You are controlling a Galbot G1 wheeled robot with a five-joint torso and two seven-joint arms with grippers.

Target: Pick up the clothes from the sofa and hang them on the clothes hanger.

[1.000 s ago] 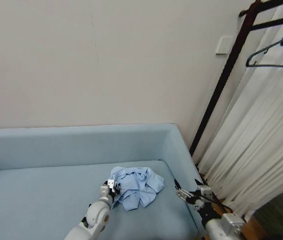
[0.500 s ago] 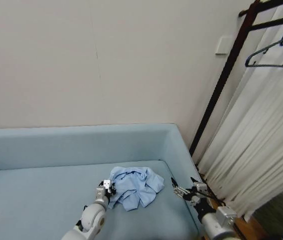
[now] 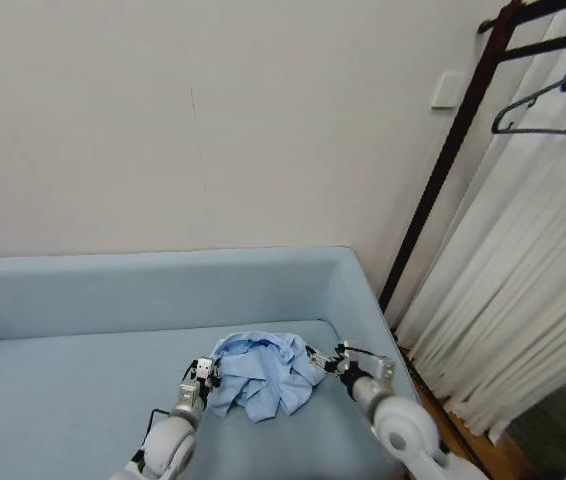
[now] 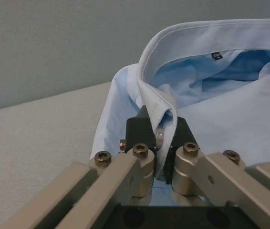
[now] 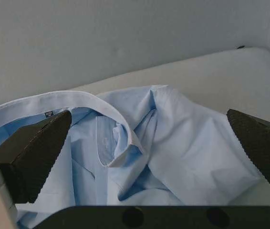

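Observation:
A crumpled light blue shirt lies on the seat of the pale blue sofa, near its right armrest. My left gripper is at the shirt's left edge. In the left wrist view the left gripper is shut on the tip of the shirt's collar. My right gripper is at the shirt's right edge. It stands wide open, its black pads on either side of the shirt just ahead. A dark hanger hangs empty on the rack at upper right.
The dark rack pole slants down beside the sofa's right armrest. White curtains hang to the right of it. A white wall rises behind the sofa, whose left seat area lies bare.
My right gripper has swung left from beyond the armrest to the shirt's right edge. The left gripper has shifted slightly left and away, and the shirt's left edge has been drawn a little left with it.

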